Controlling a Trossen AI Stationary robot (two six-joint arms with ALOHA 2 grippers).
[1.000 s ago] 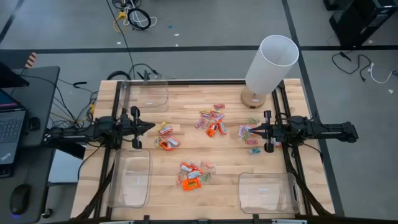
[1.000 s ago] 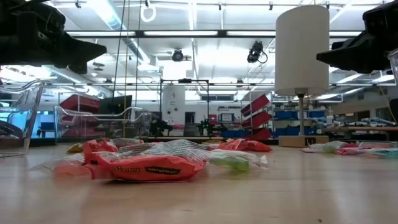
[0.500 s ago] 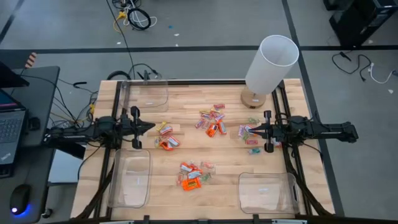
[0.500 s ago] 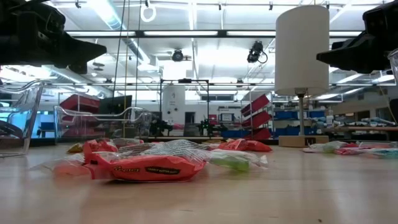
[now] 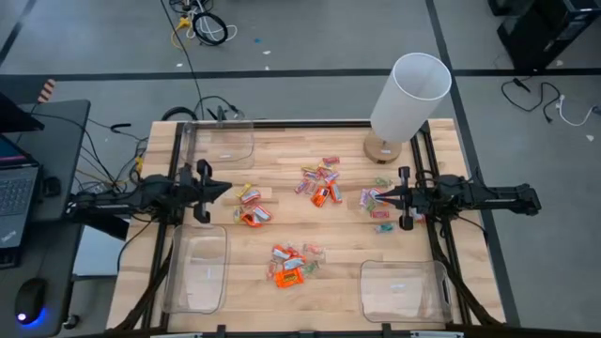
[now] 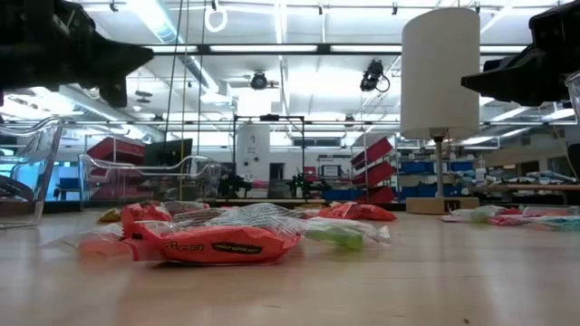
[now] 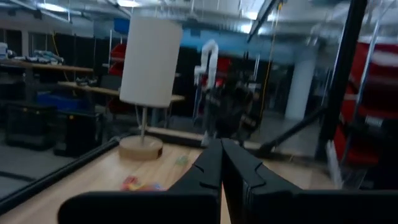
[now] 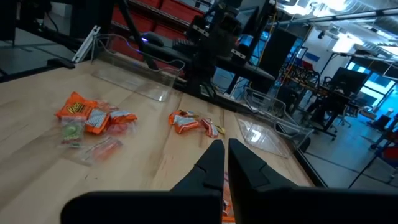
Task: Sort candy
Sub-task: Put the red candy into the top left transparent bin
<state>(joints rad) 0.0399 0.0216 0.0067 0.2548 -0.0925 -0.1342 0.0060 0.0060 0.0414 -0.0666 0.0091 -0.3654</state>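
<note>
The candy lies in loose heaps on the wooden table: one heap [image 5: 252,208] near my left gripper, one [image 5: 319,181] at the middle, one [image 5: 291,263] toward the near edge, one [image 5: 376,203] under my right gripper's tip. Orange wrappers [image 6: 213,244] show in the low view. My left gripper [image 5: 228,191] hovers shut at the table's left, pointing toward the middle and tipped slightly up [image 7: 221,149]. My right gripper [image 5: 380,196] hovers shut at the table's right, level, pointing at the middle [image 8: 224,149]. Neither touches any candy.
Three clear plastic bins stand on the table: far left [image 5: 221,143], near left [image 5: 195,270] and near right [image 5: 404,289]. A white lamp [image 5: 408,94] on a round wooden foot stands at the far right. Bare wood lies between the heaps.
My left gripper has rolled about its own line and tipped its tip a little upward, staying in place and shut. The candy and my right gripper have kept still.
</note>
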